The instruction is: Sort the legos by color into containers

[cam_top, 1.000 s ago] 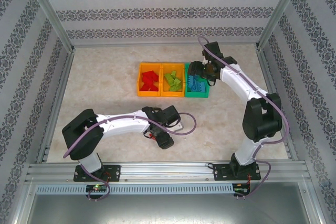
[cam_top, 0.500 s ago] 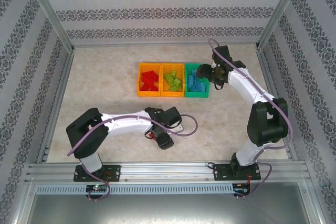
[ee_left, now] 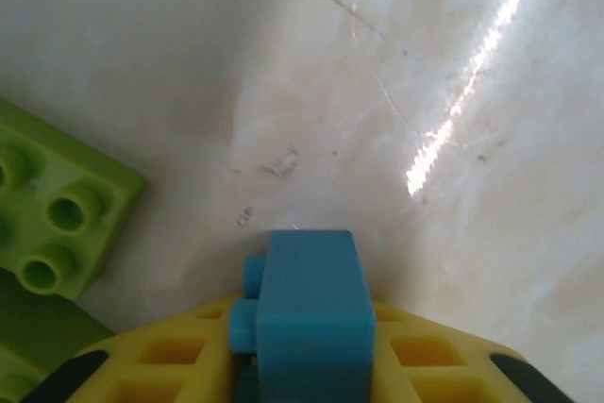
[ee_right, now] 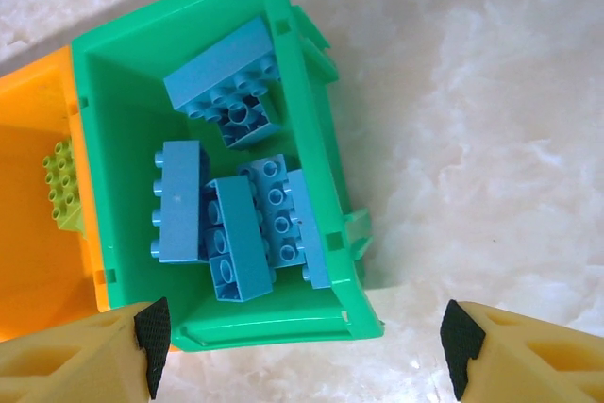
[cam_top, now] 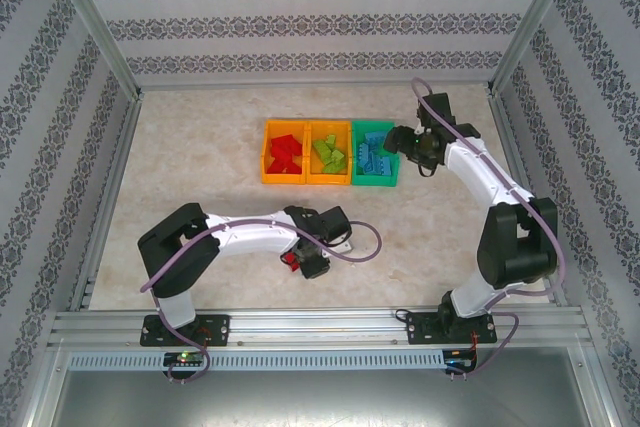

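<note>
In the left wrist view my left gripper (ee_left: 308, 377) is shut on a blue lego (ee_left: 311, 299), low over the table, with a lime green lego (ee_left: 52, 207) lying just to its left. From above, the left gripper (cam_top: 312, 265) is near the front middle of the table. The containers stand in a row: an orange bin (cam_top: 266, 153) with red legos, an orange bin (cam_top: 309, 153) with lime green legos, and a green bin (cam_top: 356, 169) with blue legos (ee_right: 226, 233). My right gripper (ee_right: 307, 346) stands open and empty over the green bin's (ee_right: 283, 327) near right corner.
A small red piece (cam_top: 292, 260) shows beside the left gripper. Bare marble tabletop (cam_top: 200, 167) lies left, right and in front of the bins. Metal frame posts and patterned walls close in the table on three sides.
My left gripper has shut on the blue lego and come down slightly. The right arm has drawn back to the right, away from the middle of the green bin.
</note>
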You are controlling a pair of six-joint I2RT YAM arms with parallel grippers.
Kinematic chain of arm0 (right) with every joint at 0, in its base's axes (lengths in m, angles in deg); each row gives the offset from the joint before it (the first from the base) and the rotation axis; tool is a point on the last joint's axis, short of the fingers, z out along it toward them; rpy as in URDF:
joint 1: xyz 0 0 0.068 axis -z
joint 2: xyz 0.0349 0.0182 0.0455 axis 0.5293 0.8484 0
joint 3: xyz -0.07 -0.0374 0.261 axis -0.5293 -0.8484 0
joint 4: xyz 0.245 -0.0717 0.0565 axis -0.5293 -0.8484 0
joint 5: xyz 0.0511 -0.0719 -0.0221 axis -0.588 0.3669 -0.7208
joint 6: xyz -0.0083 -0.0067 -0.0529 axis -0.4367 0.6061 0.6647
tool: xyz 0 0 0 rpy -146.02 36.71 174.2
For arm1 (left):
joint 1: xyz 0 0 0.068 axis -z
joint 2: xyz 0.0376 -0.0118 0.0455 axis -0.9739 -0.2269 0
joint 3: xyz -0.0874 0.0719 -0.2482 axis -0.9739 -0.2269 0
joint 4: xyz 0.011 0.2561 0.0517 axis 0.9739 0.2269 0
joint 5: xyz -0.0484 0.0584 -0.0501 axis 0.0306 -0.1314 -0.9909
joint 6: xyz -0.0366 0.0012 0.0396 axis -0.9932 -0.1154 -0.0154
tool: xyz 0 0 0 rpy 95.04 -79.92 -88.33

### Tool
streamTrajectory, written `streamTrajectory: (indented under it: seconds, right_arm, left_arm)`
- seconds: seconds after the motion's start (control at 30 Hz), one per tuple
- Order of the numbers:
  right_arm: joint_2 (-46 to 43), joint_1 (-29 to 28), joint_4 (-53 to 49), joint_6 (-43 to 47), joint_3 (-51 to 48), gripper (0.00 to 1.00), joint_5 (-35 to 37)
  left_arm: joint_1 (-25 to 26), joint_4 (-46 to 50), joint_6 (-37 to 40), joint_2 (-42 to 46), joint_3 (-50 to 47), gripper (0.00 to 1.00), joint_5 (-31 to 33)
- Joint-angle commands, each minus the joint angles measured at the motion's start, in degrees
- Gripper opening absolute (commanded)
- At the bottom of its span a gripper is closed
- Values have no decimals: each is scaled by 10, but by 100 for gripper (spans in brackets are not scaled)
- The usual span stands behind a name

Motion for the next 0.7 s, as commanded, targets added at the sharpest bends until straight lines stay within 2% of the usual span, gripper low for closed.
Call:
streamTrajectory:
  seconds: [0.0, 0.17, 0.3, 0.53, 0.67]
  right_arm:
    - [-25, 9, 12, -11, -21, 78, -7]
    - [-44, 13, 17, -12, -59, 78, -2]
    - [-65, 15, 23, -14, -96, 79, 5]
    - [-117, 21, 49, -33, -180, 80, 6]
    - [-146, 21, 73, -42, -234, 80, -3]
  left_arm:
    - [6, 7, -9, -2, 31, 27, 39]
    - [2, -7, -17, 7, 79, 24, 62]
    - [-16, -14, -23, 8, 130, 24, 49]
    - [-82, -24, -75, -35, 241, 22, -26]
    - [-137, -19, -131, -106, 345, 22, -130]
